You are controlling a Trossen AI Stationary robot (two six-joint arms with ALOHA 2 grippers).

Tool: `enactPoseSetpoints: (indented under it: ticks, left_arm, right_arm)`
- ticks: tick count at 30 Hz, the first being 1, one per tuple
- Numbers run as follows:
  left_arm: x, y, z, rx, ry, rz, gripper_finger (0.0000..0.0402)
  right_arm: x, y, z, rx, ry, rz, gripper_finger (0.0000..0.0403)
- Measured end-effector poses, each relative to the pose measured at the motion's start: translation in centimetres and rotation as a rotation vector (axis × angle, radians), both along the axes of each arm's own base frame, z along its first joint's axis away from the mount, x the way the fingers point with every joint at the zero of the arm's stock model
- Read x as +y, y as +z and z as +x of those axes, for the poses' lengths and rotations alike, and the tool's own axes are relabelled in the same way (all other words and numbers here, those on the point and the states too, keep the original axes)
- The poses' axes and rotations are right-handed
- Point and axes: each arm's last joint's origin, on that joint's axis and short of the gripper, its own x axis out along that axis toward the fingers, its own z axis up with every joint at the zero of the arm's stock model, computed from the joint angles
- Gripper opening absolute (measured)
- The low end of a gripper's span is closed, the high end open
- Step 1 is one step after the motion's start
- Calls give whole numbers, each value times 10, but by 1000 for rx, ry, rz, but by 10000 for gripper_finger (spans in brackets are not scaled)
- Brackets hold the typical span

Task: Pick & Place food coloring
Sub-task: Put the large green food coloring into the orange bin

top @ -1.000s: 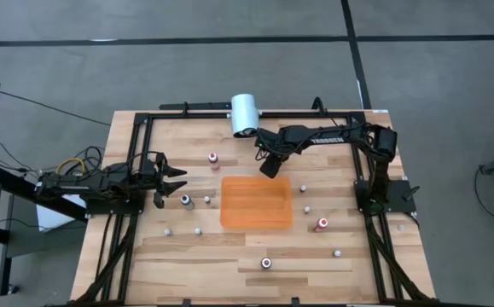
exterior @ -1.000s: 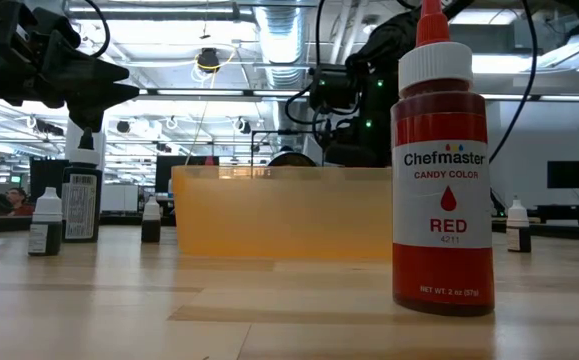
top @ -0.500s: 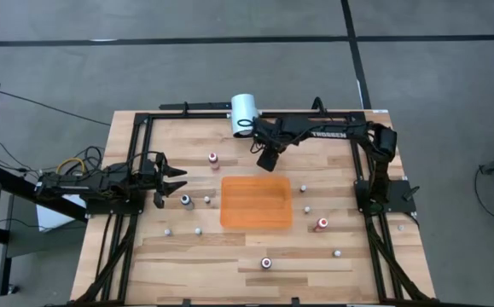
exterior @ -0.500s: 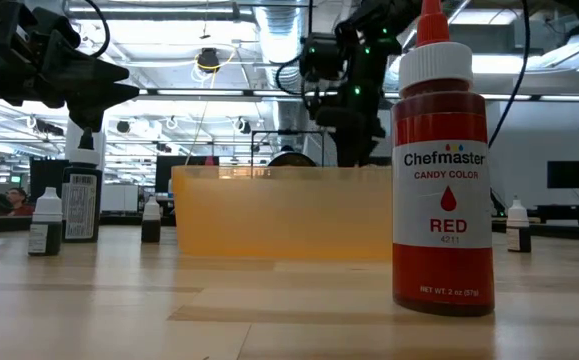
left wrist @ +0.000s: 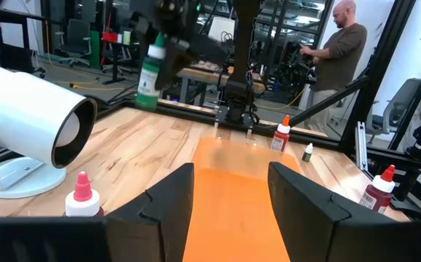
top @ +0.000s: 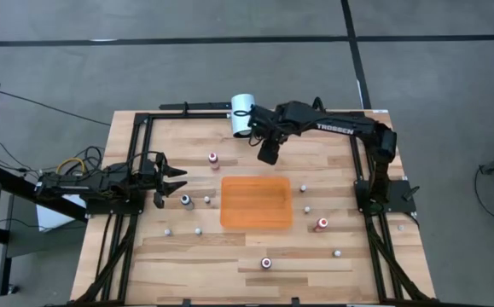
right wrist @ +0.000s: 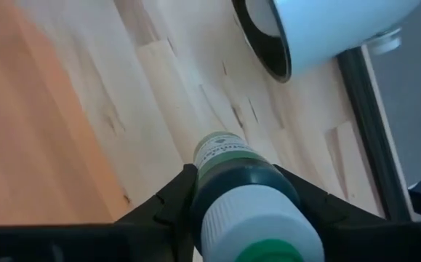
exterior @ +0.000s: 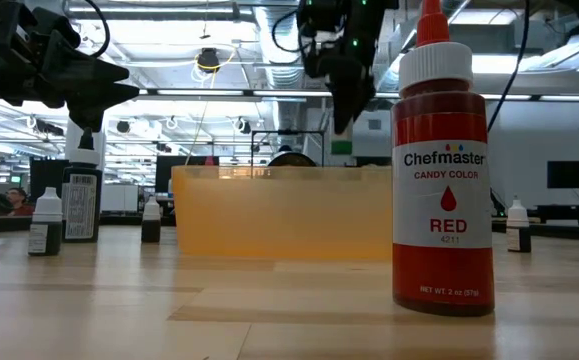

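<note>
now a green food coloring bottle [right wrist: 243, 182], clamped between the fingers of the right hand [top: 268, 152], carried in the air over the bare bench [top: 332, 264] between the white cylinder [top: 243, 114] and the orange bin [top: 255, 202]. bottle lying along the fingers, cap toward the wrist. other small bottles [top: 322, 224] standing scattered around the bin, a red one [exterior: 441, 170] closest in the low view. left hand [top: 171, 181] waiting at the left side of the bench, fingers apart and empty, a dark-topped bottle [top: 185, 201] just beside it.

likely risks from here: bottle slipping in a tilted grip and rolling off; a swing too near the cylinder clipping its rim; a release short of the bin leaving the bottle toppled on the wood.
</note>
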Motion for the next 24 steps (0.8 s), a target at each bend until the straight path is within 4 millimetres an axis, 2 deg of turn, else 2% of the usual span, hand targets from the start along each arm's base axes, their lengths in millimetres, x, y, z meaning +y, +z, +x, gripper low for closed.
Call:
enactPoseSetpoints:
  ticks: [7, 13, 24]
  left_arm:
    - [0, 0, 0, 0, 0, 0, 169]
    - [0, 0, 0, 0, 0, 0, 169]
    - [0, 0, 0, -1, 0, -1, 169]
  right_arm:
    - [16, 28, -1, -9, 40, -2, 135]
    - [33, 44, -2, -16, 70, -1, 142]
    - [66, 46, 0, 16, 177, -4, 142]
